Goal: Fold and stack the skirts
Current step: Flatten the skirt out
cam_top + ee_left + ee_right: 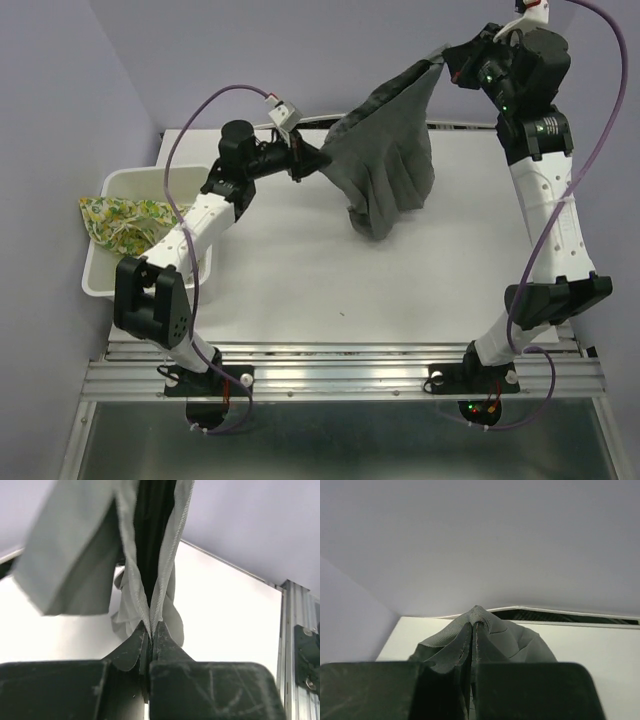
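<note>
The grey pleated skirt (390, 160) hangs in the air over the back of the table, stretched between both grippers, its lower part draping down to the tabletop. My left gripper (318, 158) is shut on its left edge; the cloth (150, 570) runs up from the pinched fingertips. My right gripper (450, 62) is shut on its upper right corner, held high; the cloth (485, 630) bunches over the tips. The lemon-print skirt (120, 218) lies crumpled over the white basket's left rim.
The white perforated basket (140, 180) stands at the table's left edge, beside the left arm. The white tabletop (330, 290) spreads in front of the hanging skirt. A metal rail (340, 375) runs along the near edge.
</note>
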